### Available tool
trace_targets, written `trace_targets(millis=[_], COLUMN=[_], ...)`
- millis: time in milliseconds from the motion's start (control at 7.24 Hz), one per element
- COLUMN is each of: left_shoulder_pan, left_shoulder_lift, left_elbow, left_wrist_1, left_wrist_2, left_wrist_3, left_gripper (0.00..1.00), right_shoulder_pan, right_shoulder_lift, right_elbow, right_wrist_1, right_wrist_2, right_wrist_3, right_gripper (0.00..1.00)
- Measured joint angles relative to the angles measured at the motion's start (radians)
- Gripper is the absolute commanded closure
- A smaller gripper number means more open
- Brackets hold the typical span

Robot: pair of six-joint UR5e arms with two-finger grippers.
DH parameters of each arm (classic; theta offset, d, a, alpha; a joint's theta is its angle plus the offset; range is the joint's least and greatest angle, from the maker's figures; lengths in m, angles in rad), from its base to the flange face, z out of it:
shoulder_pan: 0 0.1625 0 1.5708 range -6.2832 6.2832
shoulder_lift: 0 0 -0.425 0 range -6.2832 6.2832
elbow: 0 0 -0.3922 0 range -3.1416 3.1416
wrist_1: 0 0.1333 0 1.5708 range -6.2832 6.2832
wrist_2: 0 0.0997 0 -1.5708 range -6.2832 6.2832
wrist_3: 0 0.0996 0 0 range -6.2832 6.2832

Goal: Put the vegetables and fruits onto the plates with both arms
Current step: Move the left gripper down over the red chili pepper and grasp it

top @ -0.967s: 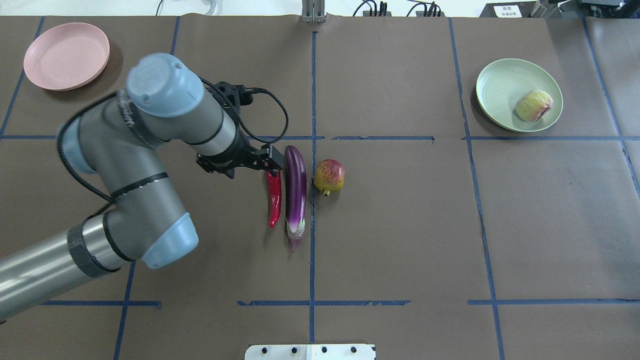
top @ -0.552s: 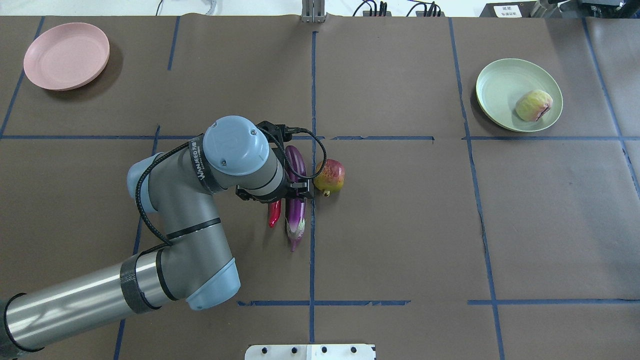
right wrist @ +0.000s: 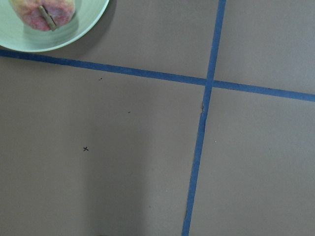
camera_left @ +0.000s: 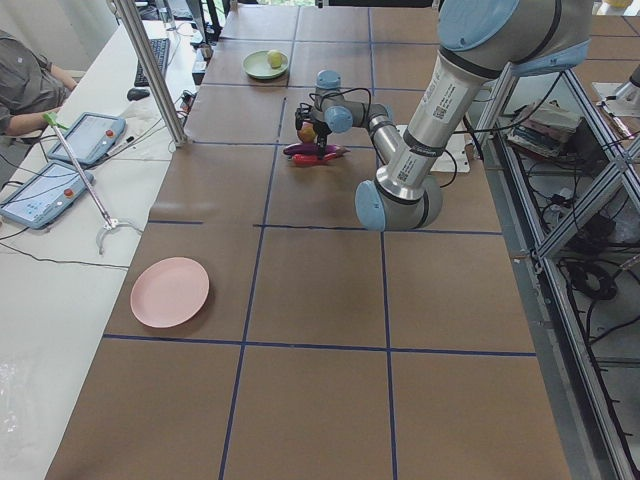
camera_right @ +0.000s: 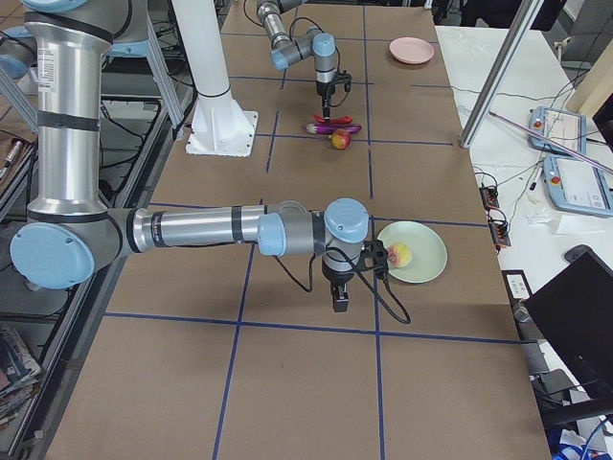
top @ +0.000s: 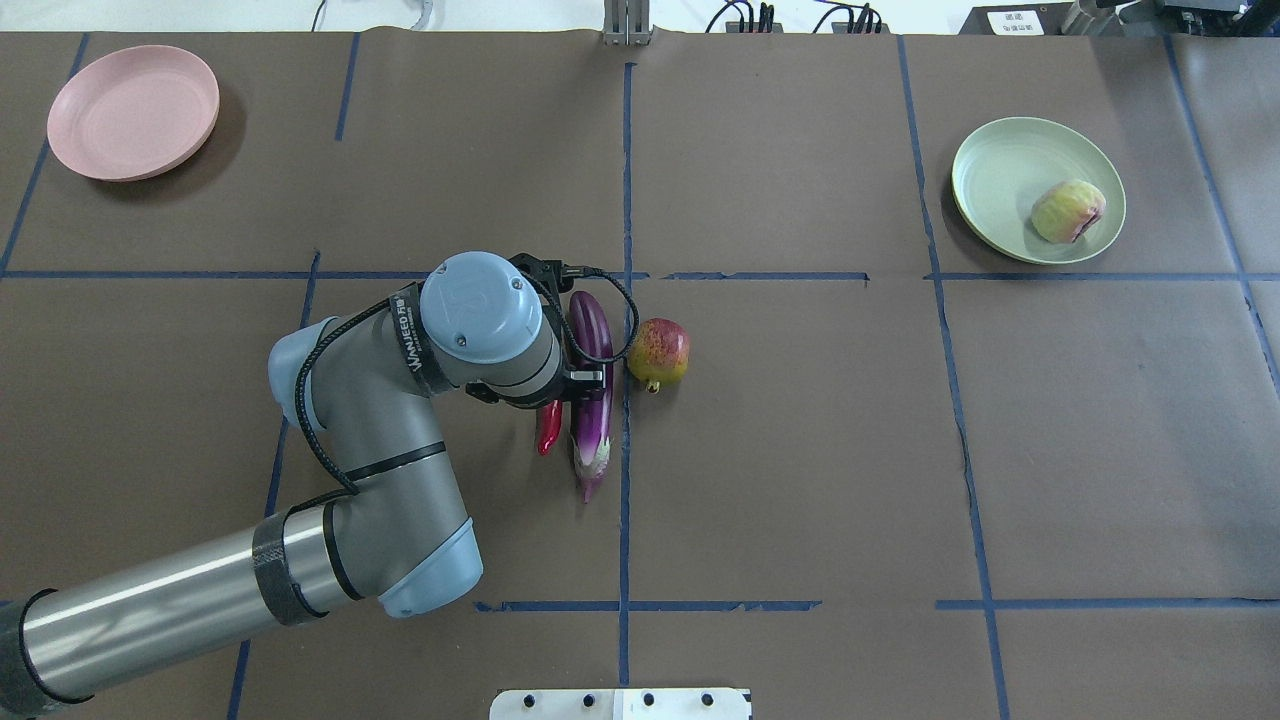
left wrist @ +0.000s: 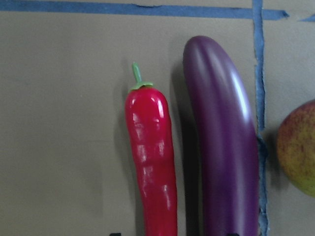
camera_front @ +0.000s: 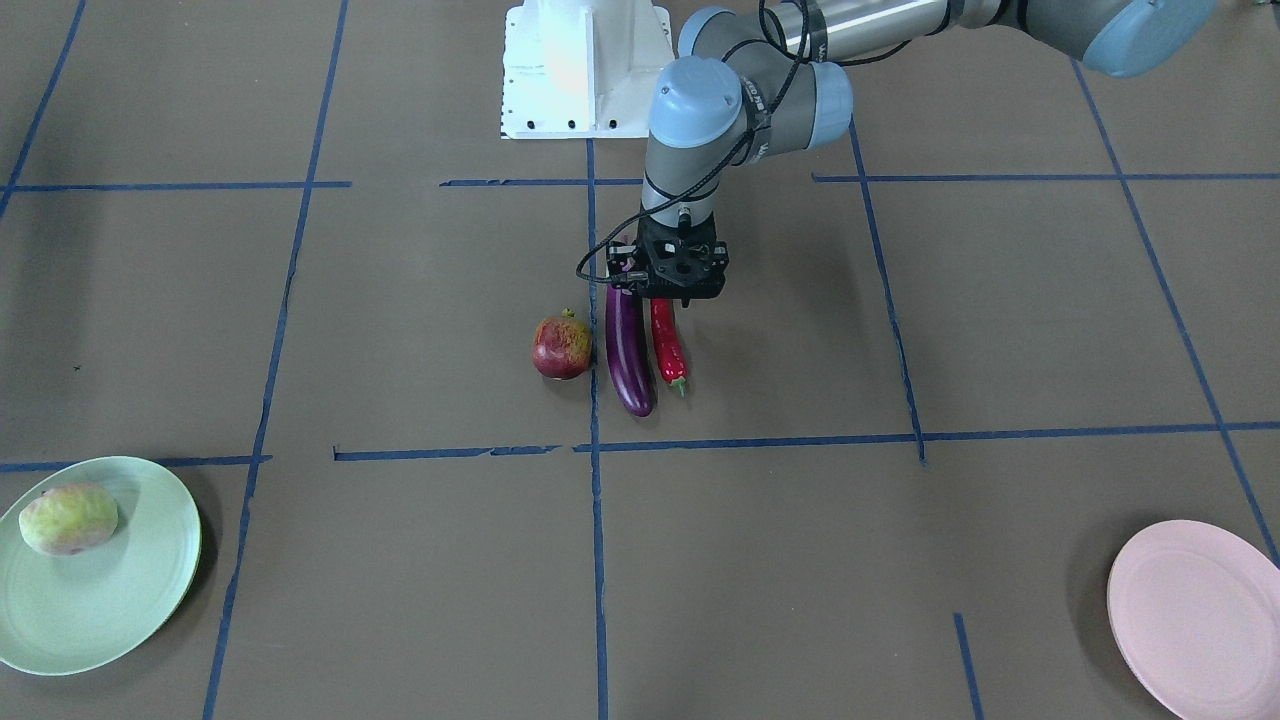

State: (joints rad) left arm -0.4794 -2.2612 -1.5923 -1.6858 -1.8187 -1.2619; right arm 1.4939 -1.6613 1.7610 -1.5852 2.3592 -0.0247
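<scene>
From where I stand, the left gripper [camera_front: 672,292] hangs nose-down over the middle of the tabletop [top: 800,480], above the red chili [left wrist: 150,162] and the purple eggplant [left wrist: 224,147]. These lie side by side, lengthwise between the robot's edge and the far edge. The gripper's fingers are spread and hold nothing: its wrist camera shows two dark tips far apart at the bottom of the frame, the chili between them. I take that as lining up for a pinch across a vegetable's width. The eggplant just beside the chili leaves little room for a finger.

The mottled fruit [top: 659,352] sits just beyond the eggplant, towards the table's right end. The pale fruit [top: 1068,211] already rests on the green plate [top: 1000,180] near the far right corner. The pink plate [top: 133,110] waits bare at the far left corner (on the left arm's side, so probably meant for the vegetables).

The right gripper [camera_right: 340,299] hovers over bare tabletop beside the green plate; I cannot tell how its fingers stand.

As for writing, the left arm [top: 360,430] has white lettering on its black band [top: 405,335], too small for me to read surely. A white card [top: 1010,20] at the far edge is likewise illegible.
</scene>
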Motion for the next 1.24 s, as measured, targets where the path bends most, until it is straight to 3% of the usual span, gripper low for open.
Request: trace_targets(millis=[691,829,1105,1243], left_shoulder_pan=[0.001,0.001,0.001,0.001], left_shoulder_lift=[-0.002,-0.003,-0.004,-0.004], left_elbow=[0.038,0.04,0.041,0.041], left_wrist_1=[-0.008,-0.007,-0.004,-0.001], left_wrist_2=[0.0,0.0,0.0,-0.001], left_wrist_3=[-0.003,-0.004,-0.005,-0.005], left_gripper=[0.54,0.68,0.76,0.9], right_shoulder_pan=[0.0,0.0,0.0,0.0], right_shoulder_lift=[-0.002,-0.002,-0.002,-0.002], right_elbow=[0.0,0.0,0.0,0.0], right_wrist_1=[0.001,0.001,0.001,0.001], right_wrist_2=[-0.001,-0.001,-0.002,-0.001], right_wrist_3=[-0.004,-0.004,-0.004,-0.004], right_gripper=[0.0,0.0,0.0,0.0])
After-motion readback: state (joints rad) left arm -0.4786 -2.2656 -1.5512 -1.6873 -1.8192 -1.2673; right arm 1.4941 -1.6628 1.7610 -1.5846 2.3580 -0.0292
